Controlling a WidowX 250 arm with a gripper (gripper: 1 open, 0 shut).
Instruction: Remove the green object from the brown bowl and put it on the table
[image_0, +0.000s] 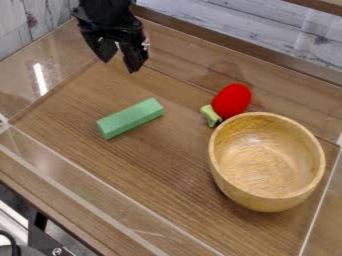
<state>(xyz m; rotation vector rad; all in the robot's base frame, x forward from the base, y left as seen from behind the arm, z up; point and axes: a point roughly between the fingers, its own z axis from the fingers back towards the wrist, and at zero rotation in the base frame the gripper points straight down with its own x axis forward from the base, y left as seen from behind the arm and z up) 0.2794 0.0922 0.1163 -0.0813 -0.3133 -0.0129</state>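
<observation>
The green object (130, 118), a flat light green block, lies on the table (160, 180) left of centre, outside the brown bowl (267, 160). The bowl sits at the right with nothing inside it. My gripper (116, 55) hangs above the table at the upper left, black fingers pointing down and open, nothing between them. It is apart from the block, up and slightly left of it in the picture.
A red round object (233, 97) with a small green bit (210, 115) rests against the bowl's far rim. Low clear plastic walls (34, 70) line the table's edges.
</observation>
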